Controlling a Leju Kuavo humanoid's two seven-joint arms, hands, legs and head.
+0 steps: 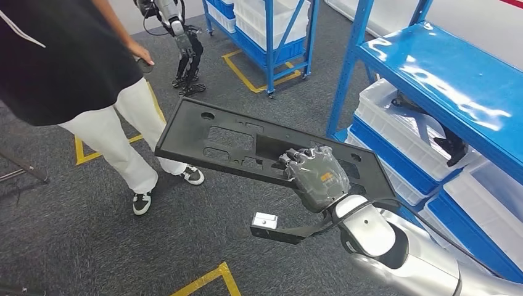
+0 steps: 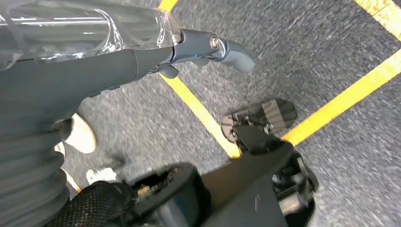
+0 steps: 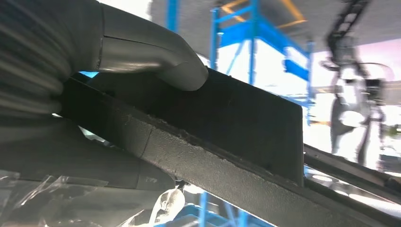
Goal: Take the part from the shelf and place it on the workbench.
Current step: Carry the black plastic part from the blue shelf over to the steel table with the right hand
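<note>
Black flat panel, off the blue shelf, carried over grey carpet.
Its long axis runs across the right hand, which clamps one long edge, thumb pressed on the face; left hand hangs by the floor, grip unclear.
</note>
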